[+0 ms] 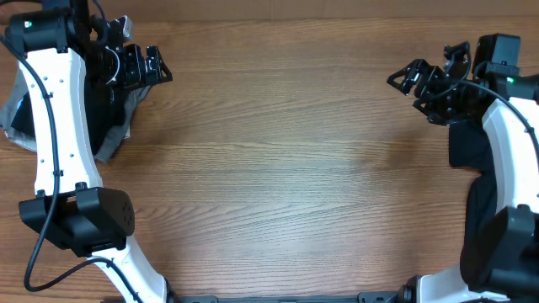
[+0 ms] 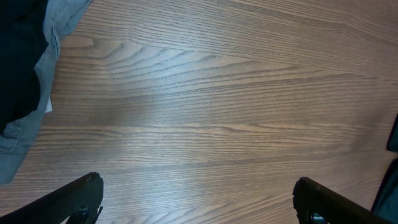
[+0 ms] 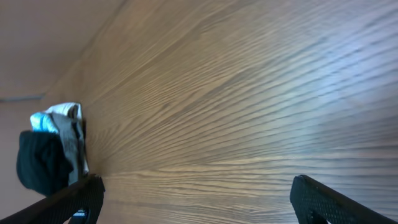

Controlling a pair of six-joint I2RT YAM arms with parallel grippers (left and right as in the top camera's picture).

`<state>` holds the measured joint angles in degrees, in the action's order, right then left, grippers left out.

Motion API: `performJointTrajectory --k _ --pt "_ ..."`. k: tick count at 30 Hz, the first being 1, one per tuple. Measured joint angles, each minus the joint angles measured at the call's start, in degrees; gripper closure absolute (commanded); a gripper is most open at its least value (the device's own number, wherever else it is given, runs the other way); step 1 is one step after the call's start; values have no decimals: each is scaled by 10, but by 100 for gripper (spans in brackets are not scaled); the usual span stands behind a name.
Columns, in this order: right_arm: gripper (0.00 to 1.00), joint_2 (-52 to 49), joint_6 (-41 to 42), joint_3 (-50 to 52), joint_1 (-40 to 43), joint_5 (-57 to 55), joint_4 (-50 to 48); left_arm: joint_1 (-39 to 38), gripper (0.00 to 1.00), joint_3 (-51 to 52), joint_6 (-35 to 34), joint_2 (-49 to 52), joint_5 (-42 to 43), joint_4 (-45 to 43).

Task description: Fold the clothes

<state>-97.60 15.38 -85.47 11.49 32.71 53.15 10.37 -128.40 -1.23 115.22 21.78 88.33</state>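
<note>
Overhead view, left hand [image 1: 158, 67] wide, empty, upper left, beside crumpled black and grey fabric clothes [image 1: 118, 119], right hand [image 1: 408, 84] wide, empty, upper right.

Wood-grain table [image 1: 286, 168], light brown; grey stitched fabric [image 2: 55, 34] bunched at its left edge.

Clothes [image 1: 108, 126] piled on table [image 1: 278, 168] at left edge; possibly more right.

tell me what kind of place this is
Probably a robotics lab workstation rather than a home: a white left arm and right arm stand at a wood-grain table, with heaped clothes at its left edge.
</note>
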Motion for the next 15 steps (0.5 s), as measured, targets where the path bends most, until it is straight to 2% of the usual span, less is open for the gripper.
performJointTrajectory --k 3,15 --pt "0 37 0 1 -27 -1 0 0 0 0 0 0 0 0" --pt "0 330 0 1 -172 2 0 0 0 0 0 0 0 0"
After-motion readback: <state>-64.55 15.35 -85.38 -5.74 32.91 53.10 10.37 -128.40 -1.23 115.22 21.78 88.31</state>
